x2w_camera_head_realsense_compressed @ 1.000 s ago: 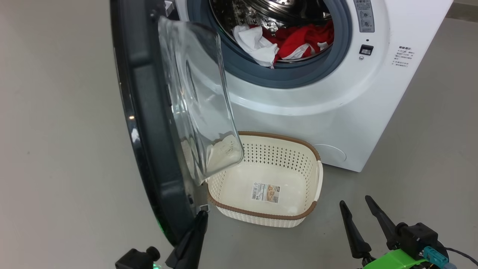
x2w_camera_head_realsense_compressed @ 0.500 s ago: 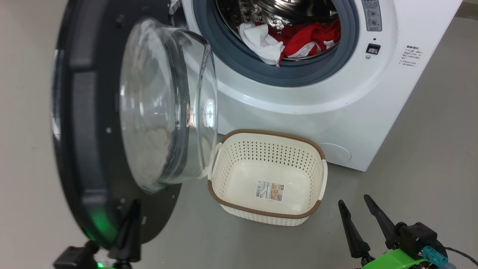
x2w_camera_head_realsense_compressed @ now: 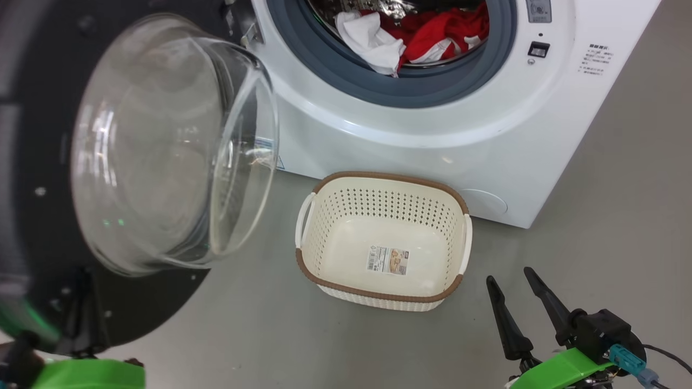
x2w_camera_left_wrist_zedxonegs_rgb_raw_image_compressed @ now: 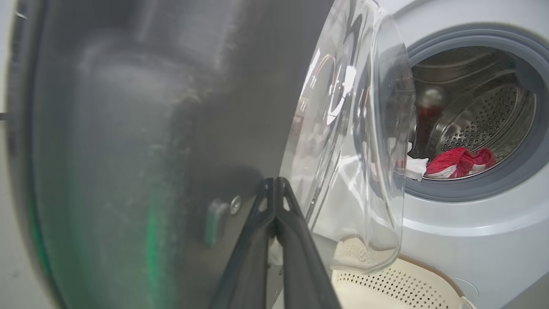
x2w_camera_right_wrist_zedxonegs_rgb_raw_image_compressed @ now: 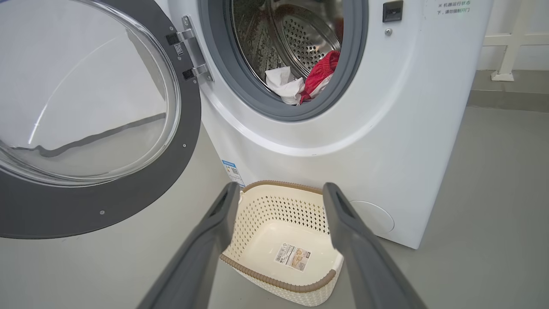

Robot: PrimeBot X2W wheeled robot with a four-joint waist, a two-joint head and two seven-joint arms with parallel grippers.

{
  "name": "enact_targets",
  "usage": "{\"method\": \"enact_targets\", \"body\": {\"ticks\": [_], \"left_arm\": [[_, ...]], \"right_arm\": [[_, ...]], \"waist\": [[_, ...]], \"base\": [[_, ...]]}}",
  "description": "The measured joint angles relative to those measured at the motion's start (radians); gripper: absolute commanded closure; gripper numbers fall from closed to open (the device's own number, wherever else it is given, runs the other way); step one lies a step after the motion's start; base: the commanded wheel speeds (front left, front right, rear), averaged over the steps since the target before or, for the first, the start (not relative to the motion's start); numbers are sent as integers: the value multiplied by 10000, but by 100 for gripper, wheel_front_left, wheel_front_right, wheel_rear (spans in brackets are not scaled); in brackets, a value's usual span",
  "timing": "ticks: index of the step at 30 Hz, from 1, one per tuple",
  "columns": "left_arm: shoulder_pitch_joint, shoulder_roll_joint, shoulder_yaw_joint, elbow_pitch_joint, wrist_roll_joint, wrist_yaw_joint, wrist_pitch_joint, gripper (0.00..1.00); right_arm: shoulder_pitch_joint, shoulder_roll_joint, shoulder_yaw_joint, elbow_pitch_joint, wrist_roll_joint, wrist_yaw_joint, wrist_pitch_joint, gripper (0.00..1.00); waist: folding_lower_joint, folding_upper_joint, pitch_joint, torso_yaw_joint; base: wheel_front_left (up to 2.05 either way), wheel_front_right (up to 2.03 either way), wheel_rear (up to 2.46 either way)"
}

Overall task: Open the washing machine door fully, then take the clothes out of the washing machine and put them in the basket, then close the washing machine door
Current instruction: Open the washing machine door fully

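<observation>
The washing machine door (x2w_camera_head_realsense_compressed: pixel 157 146) stands wide open to the left of the washing machine (x2w_camera_head_realsense_compressed: pixel 432 140), its glass bowl bulging out from the dark rim. In the left wrist view the left gripper (x2w_camera_left_wrist_zedxonegs_rgb_raw_image_compressed: pixel 274 189) has its two fingers pressed together with nothing between them, tips right at the door's dark inner face. Whether they actually touch it cannot be told.

The clothes are inside the drum at the front of the opening: a white piece (x2w_camera_head_realsense_compressed: pixel 370 40) hangs over the grey seal, and a red one (x2w_camera_head_realsense_compressed: pixel 438 38) lies beside it, partly under it.

The basket (x2w_camera_head_realsense_compressed: pixel 378 216) sits on the floor (x2w_camera_head_realsense_compressed: pixel 621 216) just in front of the machine, below the opening, with a paper label (x2w_camera_head_realsense_compressed: pixel 387 260) on its bare bottom.

The right gripper (x2w_camera_head_realsense_compressed: pixel 508 276) is near the basket's right front corner, above the floor. Its fingers are spread apart and empty, and the right wrist view looks between them at the basket and the open drum.
</observation>
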Motion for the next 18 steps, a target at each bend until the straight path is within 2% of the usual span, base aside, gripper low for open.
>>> {"method": "enact_targets", "body": {"ticks": [5, 18], "left_arm": [[-686, 127, 955, 545, 23, -31, 0, 100], [-2242, 1162, 2637, 2027, 194, -31, -2, 100]], "right_arm": [[-66, -31, -4, -33, -75, 0, 0, 0], [-651, -81, -63, -77, -245, 0, -2, 0]], "waist": [[0, 0, 254, -121], [0, 0, 907, -422]], "base": [[0, 0, 0], [0, 0, 0]]}}
